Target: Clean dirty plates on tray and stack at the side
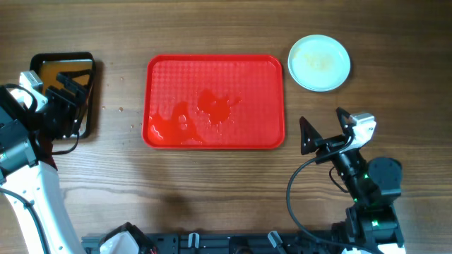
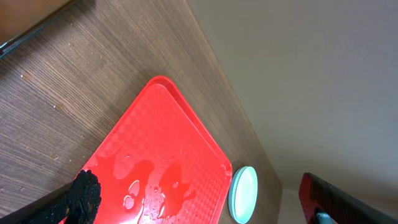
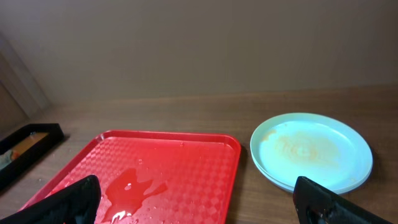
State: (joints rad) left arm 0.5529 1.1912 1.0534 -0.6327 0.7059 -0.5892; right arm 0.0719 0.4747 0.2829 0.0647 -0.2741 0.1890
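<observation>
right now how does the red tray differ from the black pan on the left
The red tray is much larger than the black pan. The tray carries only thin wet puddles; the pan holds brownish water. The tray lies mid-table, the pan near the left edge. Both are rectangular and lie flat on the wooden table.

Tray point(image 1: 261, 77): I have it flat on the desk point(image 1: 212, 183), about mid-width.
Plates point(image 1: 319, 63): stacked on the desk just off the tray's far right corner, not touching it.
Pan point(image 1: 67, 67): on the desk, well left of the tray.
Liquid point(image 1: 208, 113): pooled on the tray, mostly its near-left part.
Left hand point(image 1: 67, 106): left of the tray, over the pan.
Right hand point(image 1: 325, 127): right of the tray's near right corner.
</observation>
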